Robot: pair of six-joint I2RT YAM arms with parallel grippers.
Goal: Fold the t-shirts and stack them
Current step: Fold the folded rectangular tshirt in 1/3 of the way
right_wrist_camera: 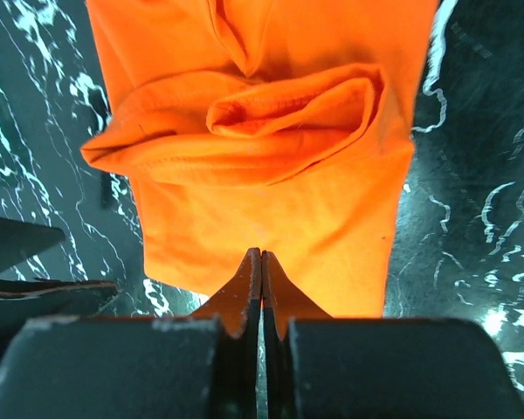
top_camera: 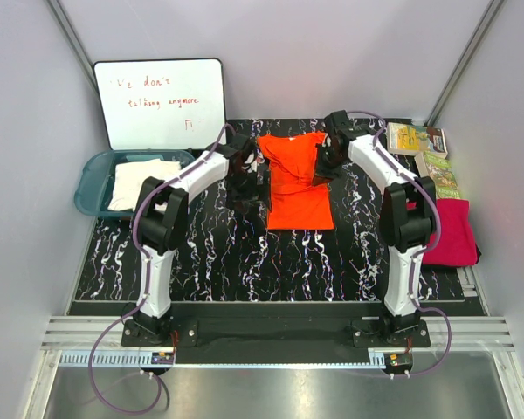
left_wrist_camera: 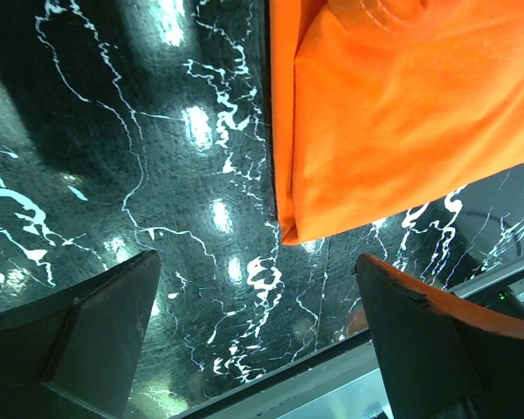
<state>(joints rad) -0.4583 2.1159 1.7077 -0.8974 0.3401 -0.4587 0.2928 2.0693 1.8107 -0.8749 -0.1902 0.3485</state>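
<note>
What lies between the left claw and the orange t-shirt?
Only bare marbled tabletop. The left wrist view shows the open left claw standing apart from the near edge of the orange t-shirt.

The left arm (top_camera: 157, 266) and the right arm (top_camera: 403, 271) are built alike: smooth white tubular links joined by chunky black joint housings, each rising from a squat black base plate. A thin purple cable (top_camera: 90, 371) loops out from the foot of the left arm and runs up along its links, and a matching one (top_camera: 446, 336) does the same on the right arm. The left claw (left_wrist_camera: 258, 262) has matt dark grey fingers (left_wrist_camera: 96, 340) shaped like blunt slabs. The right claw (right_wrist_camera: 260, 257) shows two flat dark grey blocks with scuffed pale top edges, which narrow into tapered tips that look orange.
</note>
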